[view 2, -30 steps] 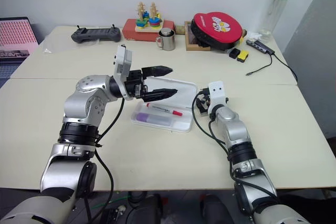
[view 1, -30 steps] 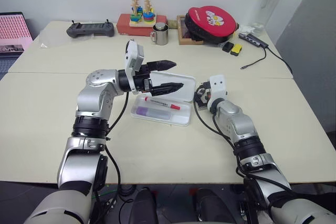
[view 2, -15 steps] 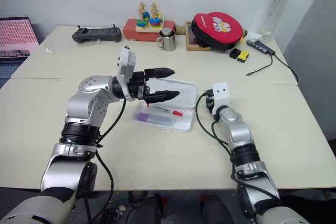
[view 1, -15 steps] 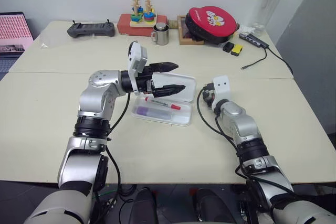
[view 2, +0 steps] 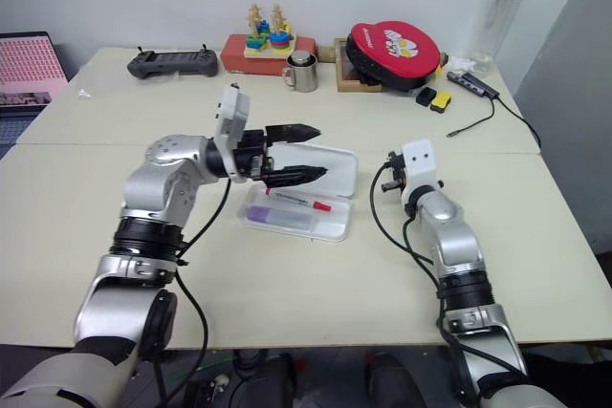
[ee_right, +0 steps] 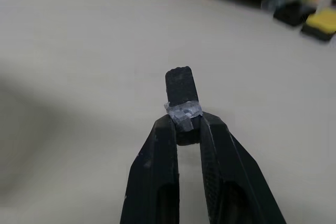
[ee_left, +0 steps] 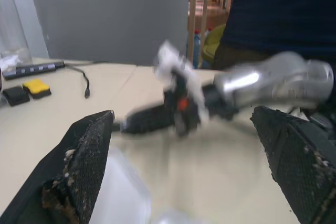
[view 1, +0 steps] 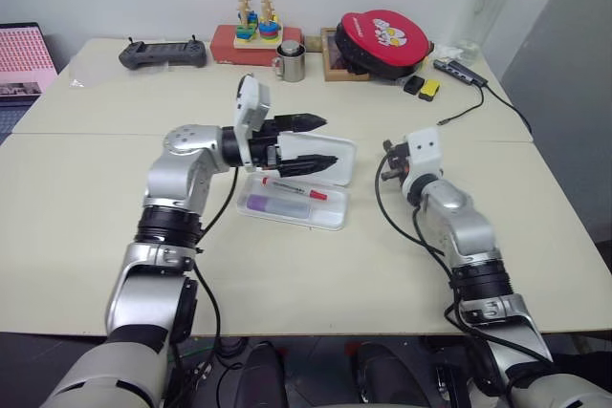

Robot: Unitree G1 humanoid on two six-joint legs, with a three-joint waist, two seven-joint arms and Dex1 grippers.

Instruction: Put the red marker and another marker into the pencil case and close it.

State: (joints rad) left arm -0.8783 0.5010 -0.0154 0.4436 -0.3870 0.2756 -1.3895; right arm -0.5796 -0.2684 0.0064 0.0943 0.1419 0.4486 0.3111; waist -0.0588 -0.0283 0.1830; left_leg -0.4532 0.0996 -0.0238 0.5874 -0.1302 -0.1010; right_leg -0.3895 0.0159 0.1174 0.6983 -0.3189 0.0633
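So the pencil case sits open just left of the middle of the head view, lid propped up toward the back, with the red marker lying in the tray and the purple marker right below it, closer to the near edge. The left gripper hangs directly over the case's back part, fingers spread wide, one tip above the lid and the other lower, over the open lid, not touching anything as far as I can see. That arm is bent in from the left of the frame, forearm pointing toward the right. The right gripper is off to the right of the case, clear of it, arm raised above the table. Its fingers are pressed in on a small black block with a grey tape band.
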